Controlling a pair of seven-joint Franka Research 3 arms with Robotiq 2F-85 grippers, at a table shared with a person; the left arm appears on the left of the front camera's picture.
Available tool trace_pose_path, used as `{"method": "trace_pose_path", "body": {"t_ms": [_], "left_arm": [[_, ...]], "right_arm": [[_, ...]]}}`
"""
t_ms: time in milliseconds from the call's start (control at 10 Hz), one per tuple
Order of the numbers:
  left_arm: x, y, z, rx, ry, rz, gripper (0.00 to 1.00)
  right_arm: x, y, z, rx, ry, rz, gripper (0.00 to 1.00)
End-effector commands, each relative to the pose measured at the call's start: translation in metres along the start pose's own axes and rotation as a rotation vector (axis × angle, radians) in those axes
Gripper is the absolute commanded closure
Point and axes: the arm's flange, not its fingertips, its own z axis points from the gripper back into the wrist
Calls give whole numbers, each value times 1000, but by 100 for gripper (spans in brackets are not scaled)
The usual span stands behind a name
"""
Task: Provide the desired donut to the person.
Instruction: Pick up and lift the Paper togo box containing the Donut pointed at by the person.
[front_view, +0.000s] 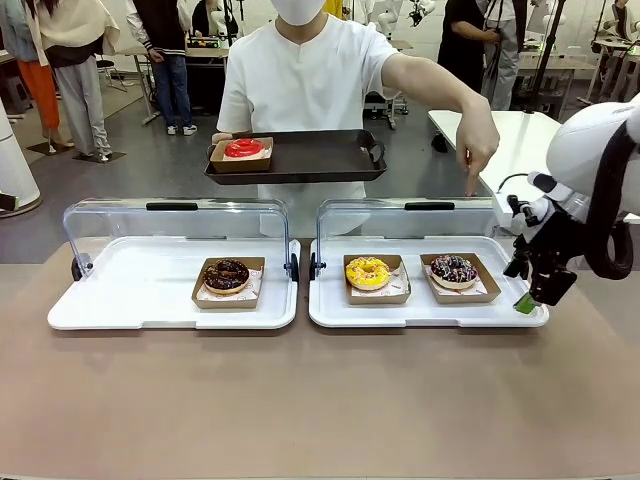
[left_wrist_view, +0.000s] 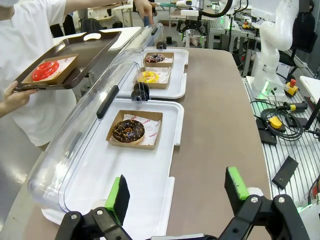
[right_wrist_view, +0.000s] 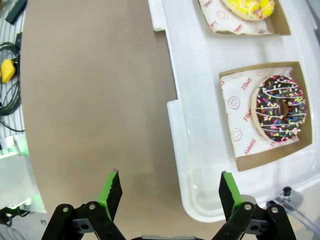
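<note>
Right tool (right_wrist_view: 167, 192) is standing wide open and holding nothing, hovering over bare worktop (right_wrist_view: 95, 90) just beside the near corner of the right white tray (right_wrist_view: 200, 150). Sprinkled chocolate donut (right_wrist_view: 280, 109) is sitting in its cardboard boat inside that tray, ahead of this tool and off to one side; yellow donut (right_wrist_view: 250, 7) is lying farther ahead. Left tool (left_wrist_view: 177, 192) is also gaping fully and empty, hanging beyond the left end of the left white tray (left_wrist_view: 150, 185), with the dark chocolate donut (left_wrist_view: 128, 131) straight ahead. The person (front_view: 310, 80) is standing across the worktop, pointing one hand (front_view: 478, 140) downward beyond the sprinkled donut and balancing a dark tray (front_view: 330, 160) carrying a red donut (front_view: 244, 148).
</note>
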Motion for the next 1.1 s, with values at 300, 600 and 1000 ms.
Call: {"method": "trace_pose_path", "body": {"t_ms": [300,600,1000], "left_arm": [[1,0,2,8,-9,-1,0],[1,0,2,8,-9,-1,0],[1,0,2,8,-9,-1,0]], "right_arm": [[10,-16,-24,-31,86,34,0],[15,-30,-36,-19,81,79,0],[10,-20,-30,-8,62,52,0]]}}
